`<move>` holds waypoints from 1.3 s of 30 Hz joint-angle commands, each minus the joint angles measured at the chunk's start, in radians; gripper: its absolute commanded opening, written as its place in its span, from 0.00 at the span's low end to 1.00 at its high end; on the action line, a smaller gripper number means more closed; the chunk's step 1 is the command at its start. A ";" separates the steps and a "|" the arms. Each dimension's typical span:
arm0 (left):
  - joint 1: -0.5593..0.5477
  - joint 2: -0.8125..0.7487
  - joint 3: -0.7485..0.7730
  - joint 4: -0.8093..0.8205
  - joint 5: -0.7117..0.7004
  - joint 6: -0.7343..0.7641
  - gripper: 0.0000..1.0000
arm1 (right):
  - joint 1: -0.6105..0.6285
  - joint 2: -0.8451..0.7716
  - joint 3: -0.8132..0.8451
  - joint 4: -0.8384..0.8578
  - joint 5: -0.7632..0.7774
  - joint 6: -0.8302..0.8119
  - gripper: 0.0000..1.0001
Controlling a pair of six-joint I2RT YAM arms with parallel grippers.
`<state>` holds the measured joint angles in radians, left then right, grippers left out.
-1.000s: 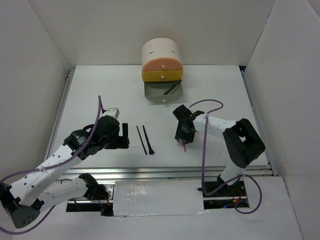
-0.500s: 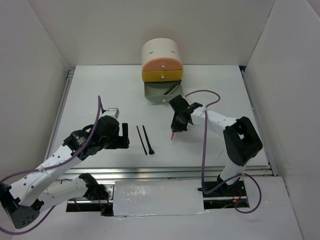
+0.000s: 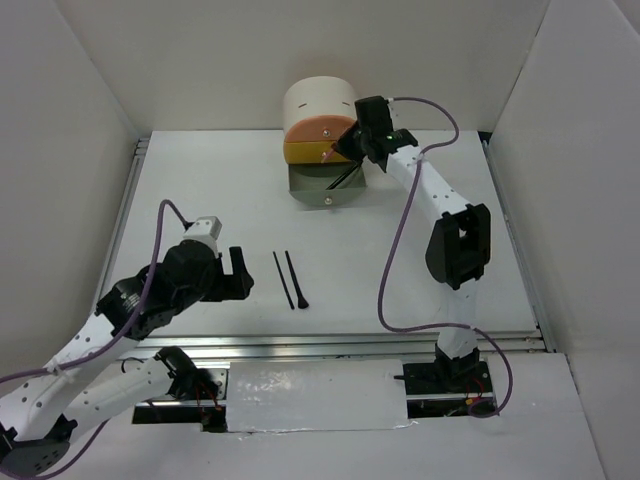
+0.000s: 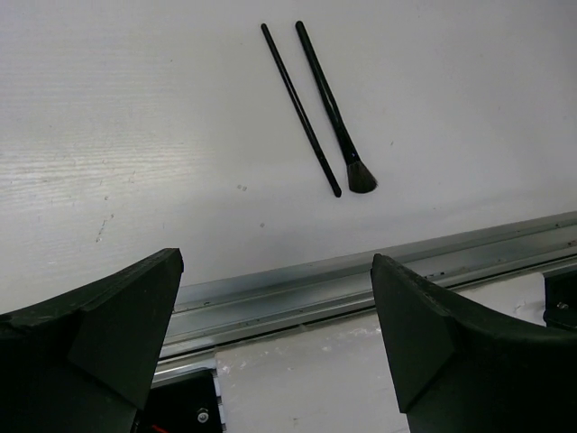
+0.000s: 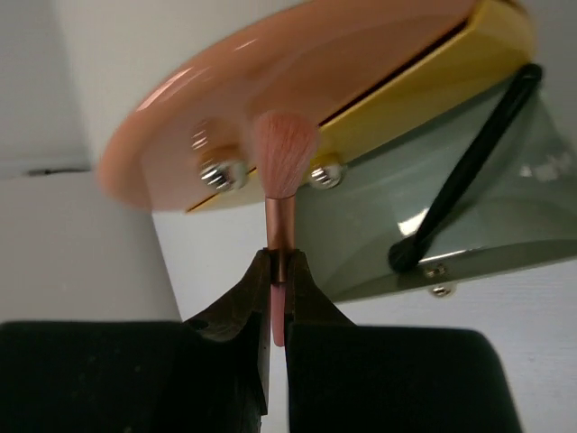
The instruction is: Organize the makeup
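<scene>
My right gripper [image 3: 352, 143] is shut on a salmon-pink brush [image 5: 282, 185], held up against the organizer's orange and yellow drawer fronts [image 5: 297, 72]; its bristles overlap the orange front in the right wrist view. The green bottom drawer [image 3: 325, 182] is open with a black stick [image 5: 469, 171] lying in it. A thin black stick [image 3: 283, 280] and a black flared-head brush [image 3: 296, 282] lie side by side on the table; they also show in the left wrist view, the stick [image 4: 300, 109] and the brush [image 4: 335, 117]. My left gripper [image 3: 238, 275] is open and empty, left of them.
The cream cylindrical organizer [image 3: 320, 105] stands at the back middle against the wall. White walls enclose the table on the left, right and back. A metal rail [image 4: 361, 280] runs along the table's near edge.
My right gripper has carried the salmon-pink brush from mid-table up and back to the organizer's drawers. My left arm has drawn back a little toward the near left.
</scene>
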<state>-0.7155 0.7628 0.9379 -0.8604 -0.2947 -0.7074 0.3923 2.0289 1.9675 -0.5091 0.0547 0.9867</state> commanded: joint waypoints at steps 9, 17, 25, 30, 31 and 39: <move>0.004 -0.108 -0.027 0.018 -0.024 -0.006 0.99 | -0.073 0.051 -0.073 0.035 -0.050 0.047 0.00; 0.004 -0.069 -0.024 0.024 0.002 0.009 0.99 | -0.072 0.047 -0.199 0.092 -0.069 0.056 0.00; 0.004 -0.082 -0.030 0.031 0.006 0.013 0.99 | -0.073 0.070 -0.199 0.058 -0.024 0.052 0.00; 0.004 -0.079 -0.027 0.029 0.009 0.014 0.99 | -0.075 0.115 -0.164 0.035 -0.030 0.067 0.00; 0.004 -0.079 -0.028 0.029 0.011 0.016 0.99 | -0.076 0.123 -0.147 0.032 -0.030 0.069 0.00; 0.004 -0.071 -0.027 0.029 0.012 0.017 0.99 | -0.087 0.169 -0.096 -0.025 -0.004 0.119 0.00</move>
<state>-0.7155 0.6907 0.9100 -0.8597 -0.2890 -0.7082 0.3126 2.1822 1.8210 -0.4953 0.0177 1.0744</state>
